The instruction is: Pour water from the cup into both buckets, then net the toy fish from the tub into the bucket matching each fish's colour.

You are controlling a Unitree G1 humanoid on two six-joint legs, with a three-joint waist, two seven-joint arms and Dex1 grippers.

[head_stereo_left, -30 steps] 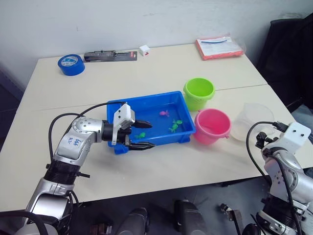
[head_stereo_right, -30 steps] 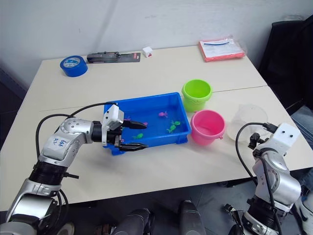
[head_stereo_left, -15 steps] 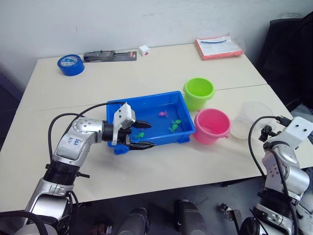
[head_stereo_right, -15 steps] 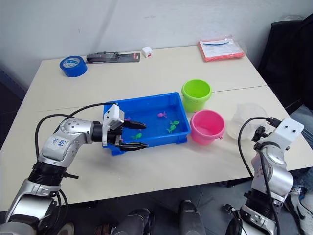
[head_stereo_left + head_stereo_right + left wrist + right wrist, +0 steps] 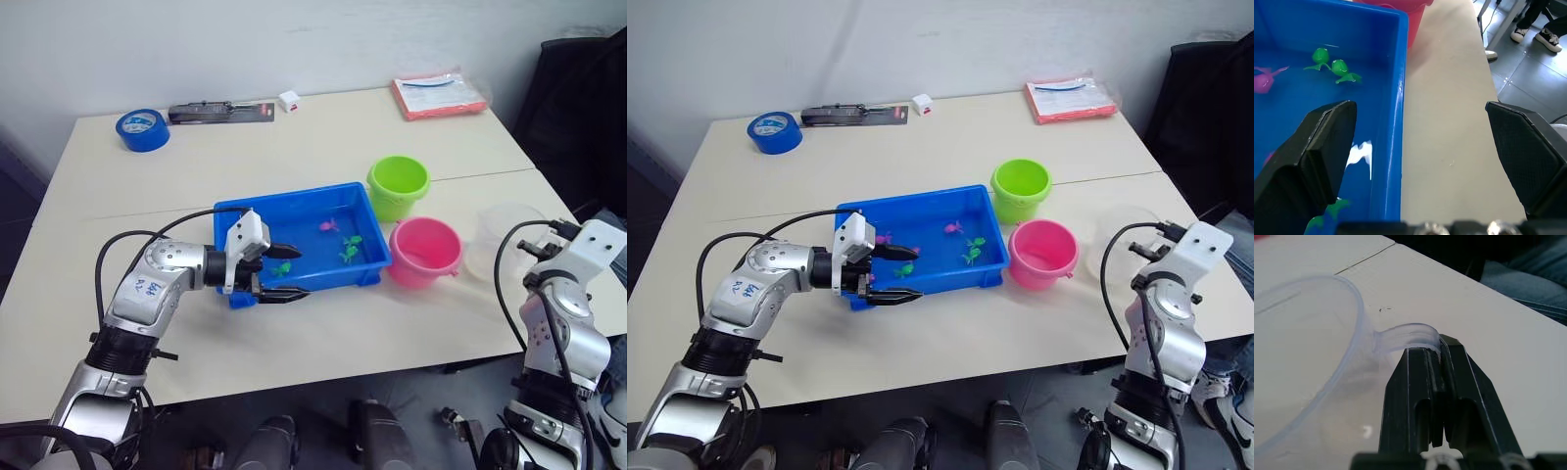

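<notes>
Beige table (image 5: 323,137) | right gripper (image 5: 1436,350) is clenching the cup (image 5: 1308,352) handle beside the pink bucket (image 5: 425,251) | left gripper (image 5: 285,271) is gaping over the tub (image 5: 367,208) rim | step: pouring; next: lifting and tilting the cup.

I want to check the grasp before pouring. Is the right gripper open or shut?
Shut. In the right wrist view, the right gripper has its two black fingers pressed together on the handle of the cup, with no gap between them.
</notes>
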